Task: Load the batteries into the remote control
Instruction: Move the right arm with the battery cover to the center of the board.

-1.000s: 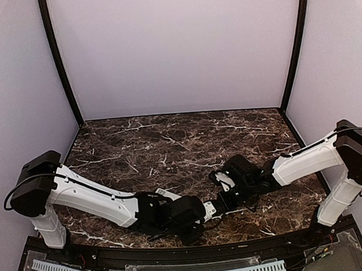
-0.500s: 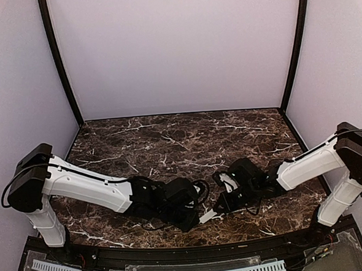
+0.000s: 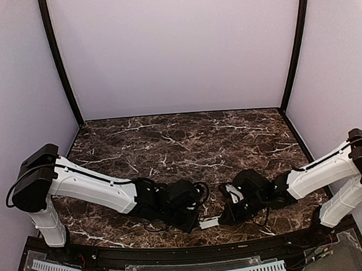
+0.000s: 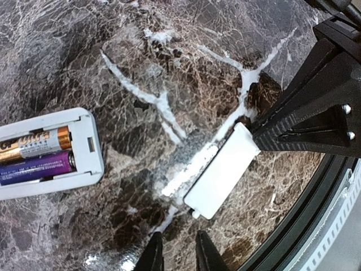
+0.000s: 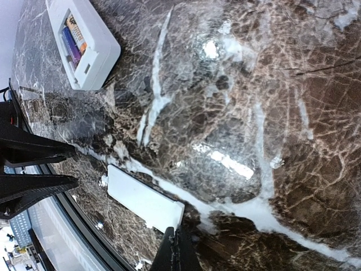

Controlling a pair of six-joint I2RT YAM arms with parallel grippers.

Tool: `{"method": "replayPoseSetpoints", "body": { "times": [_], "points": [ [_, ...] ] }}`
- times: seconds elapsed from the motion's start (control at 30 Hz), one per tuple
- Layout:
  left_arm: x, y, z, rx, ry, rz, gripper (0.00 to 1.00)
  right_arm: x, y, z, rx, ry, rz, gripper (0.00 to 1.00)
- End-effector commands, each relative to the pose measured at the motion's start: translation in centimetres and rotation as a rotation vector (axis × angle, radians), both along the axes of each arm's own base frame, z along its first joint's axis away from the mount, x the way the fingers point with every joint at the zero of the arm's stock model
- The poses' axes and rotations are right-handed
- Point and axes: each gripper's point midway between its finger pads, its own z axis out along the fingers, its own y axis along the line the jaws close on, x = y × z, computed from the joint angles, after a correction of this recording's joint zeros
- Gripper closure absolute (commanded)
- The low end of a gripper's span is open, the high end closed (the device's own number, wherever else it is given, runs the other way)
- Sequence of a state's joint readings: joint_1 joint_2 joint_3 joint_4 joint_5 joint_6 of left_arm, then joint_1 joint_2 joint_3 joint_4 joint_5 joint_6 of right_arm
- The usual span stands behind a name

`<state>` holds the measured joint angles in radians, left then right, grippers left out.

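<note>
The white remote control [image 4: 51, 152] lies back up on the marble, its recess holding two batteries [image 4: 36, 155], one gold and black, one purple; it also shows in the right wrist view [image 5: 84, 42]. A loose white battery cover [image 4: 221, 172] lies flat near the table's front edge [image 3: 209, 222]. My right gripper [image 5: 177, 251] is shut, its tips touching one end of the cover. My left gripper [image 4: 176, 257] sits just short of the cover's other end, jaws slightly open with nothing between them. In the top view the left arm hides the remote.
The black front rim of the table [image 4: 316, 226] runs close in front of the cover. Dark veined marble [image 3: 181, 141] stretches away behind both arms. White walls with black posts [image 3: 58, 63] enclose the back and sides.
The right gripper and the white cover have shifted toward the table's front edge. The right arm has moved the same way. The left jaws narrowed a little.
</note>
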<state>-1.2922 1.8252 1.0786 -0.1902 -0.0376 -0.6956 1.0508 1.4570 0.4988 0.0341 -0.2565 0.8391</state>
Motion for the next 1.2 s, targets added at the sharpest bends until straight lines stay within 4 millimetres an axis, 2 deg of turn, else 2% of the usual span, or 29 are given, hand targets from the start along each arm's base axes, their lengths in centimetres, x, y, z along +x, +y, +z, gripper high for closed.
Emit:
{"method": "replayPoseSetpoints", "body": {
  "times": [0.0, 0.23, 0.3, 0.4, 0.5, 0.67, 0.83, 1.0, 1.17],
  "points": [
    [-0.3, 0.3, -0.7, 0.011, 0.015, 0.007, 0.8, -1.4, -3.7, -3.1, -0.162, 0.068, -0.073, 1.0],
    [-1.7, -1.1, -0.5, -0.02, 0.043, -0.065, 0.8, -0.6, -3.4, -2.1, -0.147, 0.036, -0.113, 1.0],
    [-2.0, -1.4, -0.7, -0.006, 0.028, -0.094, 0.8, -0.6, -3.3, -1.9, -0.153, 0.027, -0.11, 1.0],
    [-2.0, -1.0, -2.3, 0.052, 0.03, -0.105, 0.82, -0.5, -3.1, -1.5, -0.157, 0.018, -0.104, 1.0],
    [-2.2, -1.6, -2.0, 0.032, 0.032, -0.124, 0.84, -0.3, -3.1, -1.2, -0.16, 0.009, -0.107, 0.99],
    [-1.7, -2.6, -0.8, -0.009, 0.007, -0.127, 0.85, 0.0, -3.0, -0.5, -0.16, -0.015, -0.107, 0.96],
    [-0.7, -2.6, -0.8, 0.017, -0.042, -0.103, 0.87, 0.2, -3.1, 0.1, -0.163, -0.031, -0.101, 0.94],
    [-0.8, -3.2, -0.8, 0.023, -0.037, -0.118, 0.89, 0.5, -3.3, 0.9, -0.155, -0.054, -0.112, 0.89],
    [-0.6, -2.7, -1.3, 0.062, -0.046, -0.125, 0.98, 0.7, -3.2, 1.4, -0.143, -0.069, -0.116, 0.89]
  ]
}}
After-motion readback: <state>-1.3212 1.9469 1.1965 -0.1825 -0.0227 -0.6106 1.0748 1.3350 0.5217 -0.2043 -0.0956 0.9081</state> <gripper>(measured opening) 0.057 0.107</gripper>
